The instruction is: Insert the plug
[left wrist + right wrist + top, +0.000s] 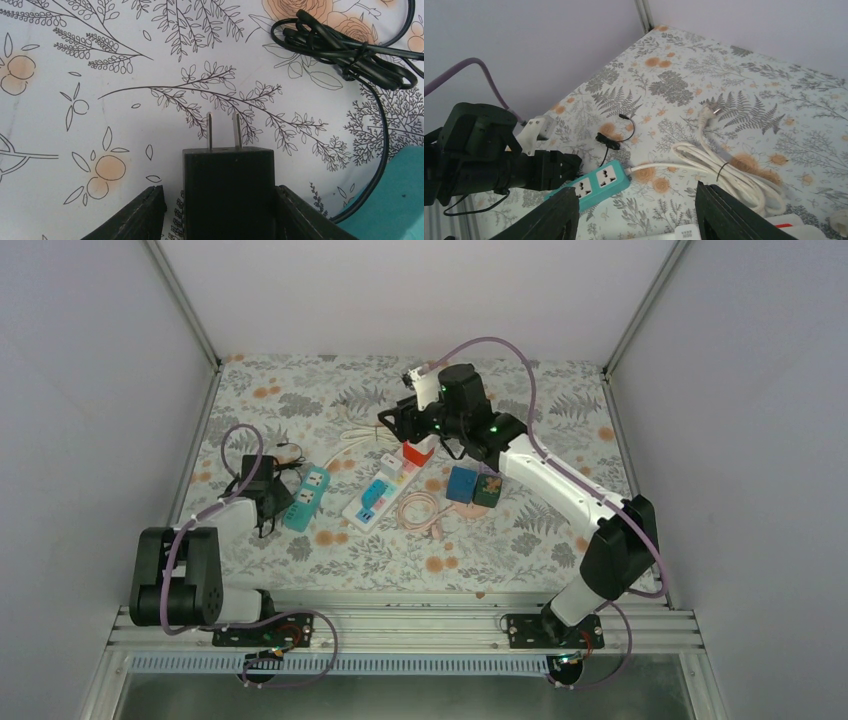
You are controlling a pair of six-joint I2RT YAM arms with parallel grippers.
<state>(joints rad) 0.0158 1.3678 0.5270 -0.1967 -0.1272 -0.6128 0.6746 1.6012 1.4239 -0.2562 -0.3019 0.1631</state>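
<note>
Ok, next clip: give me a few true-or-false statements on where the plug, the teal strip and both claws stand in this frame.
1. The left claw is open around a black plug with two flat prongs. True.
2. The prongs are seated in the teal power strip. False: they are bare, pointing at the tablecloth, with the strip off to one side.
3. The teal power strip shows two sockets, both empty. True.
4. The right claw is shut on something. False: it is open with nothing between its fingers.
</note>
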